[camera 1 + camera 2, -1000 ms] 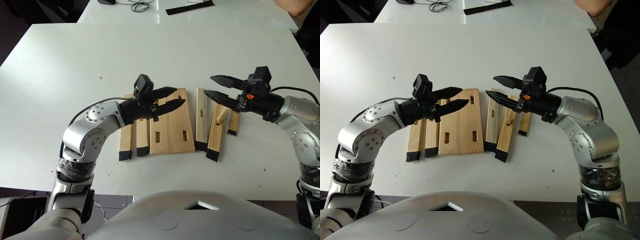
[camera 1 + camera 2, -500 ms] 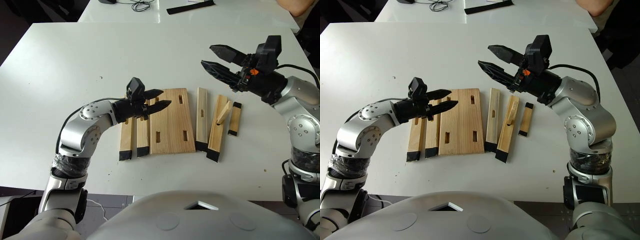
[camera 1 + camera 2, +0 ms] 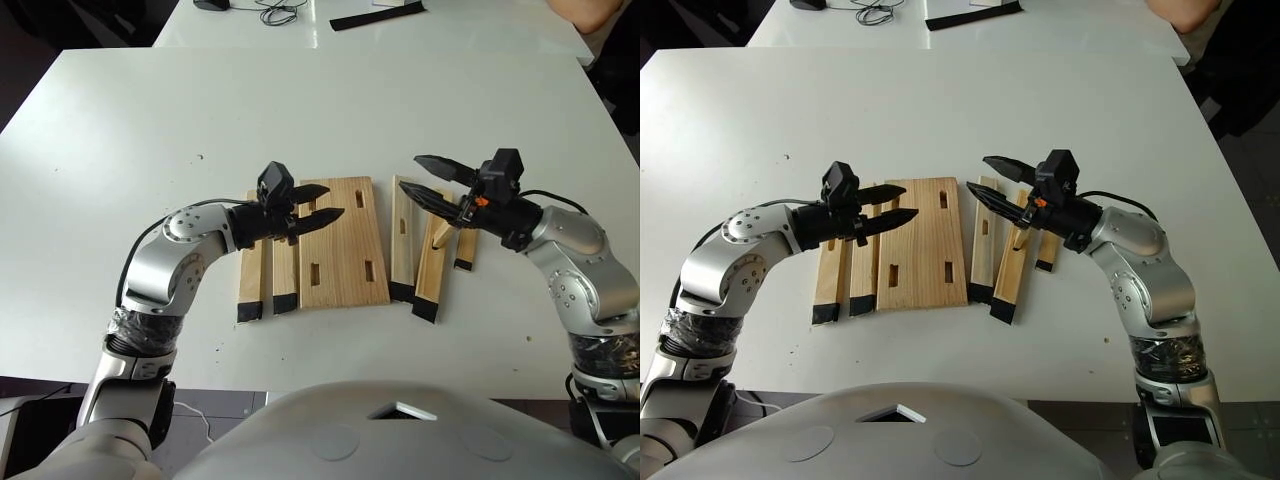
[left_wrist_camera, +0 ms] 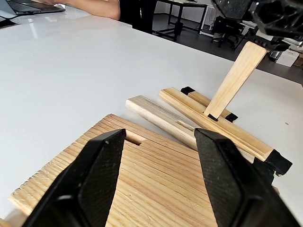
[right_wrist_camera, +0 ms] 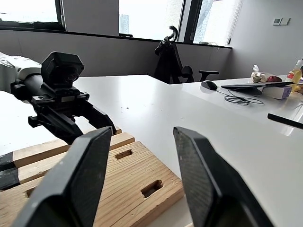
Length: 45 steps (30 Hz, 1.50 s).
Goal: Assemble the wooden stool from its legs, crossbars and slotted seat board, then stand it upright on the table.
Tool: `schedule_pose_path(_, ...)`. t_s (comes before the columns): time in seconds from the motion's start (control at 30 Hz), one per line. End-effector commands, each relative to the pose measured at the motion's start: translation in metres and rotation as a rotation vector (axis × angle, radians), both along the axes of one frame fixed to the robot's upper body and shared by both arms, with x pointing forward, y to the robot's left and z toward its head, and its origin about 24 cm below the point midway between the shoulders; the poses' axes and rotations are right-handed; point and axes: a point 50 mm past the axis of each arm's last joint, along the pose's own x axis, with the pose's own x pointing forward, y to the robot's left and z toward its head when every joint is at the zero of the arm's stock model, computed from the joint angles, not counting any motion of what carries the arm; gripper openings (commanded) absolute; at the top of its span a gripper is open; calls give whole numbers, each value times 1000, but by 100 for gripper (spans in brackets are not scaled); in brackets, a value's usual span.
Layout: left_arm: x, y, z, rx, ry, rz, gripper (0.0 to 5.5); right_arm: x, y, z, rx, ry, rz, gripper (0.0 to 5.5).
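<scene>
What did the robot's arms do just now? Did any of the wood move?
The right gripper swung up and away from the legs beside the seat board, then came back down over them. The left gripper drew back a little over the board's left edge. Both stayed open and grabbed nothing. The board and legs lie where they were.

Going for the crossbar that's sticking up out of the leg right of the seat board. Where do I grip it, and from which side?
Take the crossbar by its free upper half, probably from above with the open right gripper. Its lower end sits in the leg and it leans up clear of the table, leaving its flat faces free for the fingers.
</scene>
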Motion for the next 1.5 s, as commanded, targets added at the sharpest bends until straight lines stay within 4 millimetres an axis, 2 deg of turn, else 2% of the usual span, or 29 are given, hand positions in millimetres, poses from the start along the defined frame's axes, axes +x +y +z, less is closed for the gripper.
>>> schedule_pose_path(0.03, -3, 1, 0, -10, 10, 18, 270, -10, 6, 47, 157, -56, 57, 240)
schedule_pose_path(0.1, -4, 1, -1, -13, 12, 24, 270, -27, 10, 62, 259, -16, 159, 240)
schedule_pose_path(0.2, -5, 4, -1, -12, 15, 29, 270, -61, 12, 49, 194, 117, 290, 240)
schedule_pose_path(0.33, -6, 11, -1, -12, 20, 63, 270, -82, -5, -1, -27, 350, 271, 240)
schedule_pose_path(0.4, -5, 11, 0, -20, 19, 75, 270, -91, -17, -40, -203, 452, 222, 240)
schedule_pose_path(0.5, -3, 8, 2, -36, 14, 87, 270, -99, -33, -87, -344, 541, 160, 240)
schedule_pose_path(0.57, -3, 6, 2, -45, 16, 88, 270, -97, -36, -103, -370, 531, 97, 240)
schedule_pose_path(0.63, -5, 6, 2, -51, 20, 92, 270, -93, -35, -108, -350, 505, 57, 240)
schedule_pose_path(0.73, -7, 6, 0, -51, 27, 95, 270, -95, -32, -111, -366, 478, 70, 240)
schedule_pose_path(0.87, -11, 6, 0, -54, 29, 104, 270, -100, -42, -108, -431, 467, 101, 240)
schedule_pose_path(1.03, -17, 6, -2, -61, 34, 131, 270, -95, -60, -92, -489, 446, 119, 240)
schedule_pose_path(1.27, -27, 5, -6, -71, 41, 171, 270, -86, -73, -68, -549, 411, 158, 240)
schedule_pose_path(1.47, -31, 8, -8, -70, 39, 198, 270, -79, -69, -42, -488, 318, 15, 240)
schedule_pose_path(1.5, -32, 8, -8, -70, 38, 206, 270, -78, -68, -38, -474, 304, -38, 258)
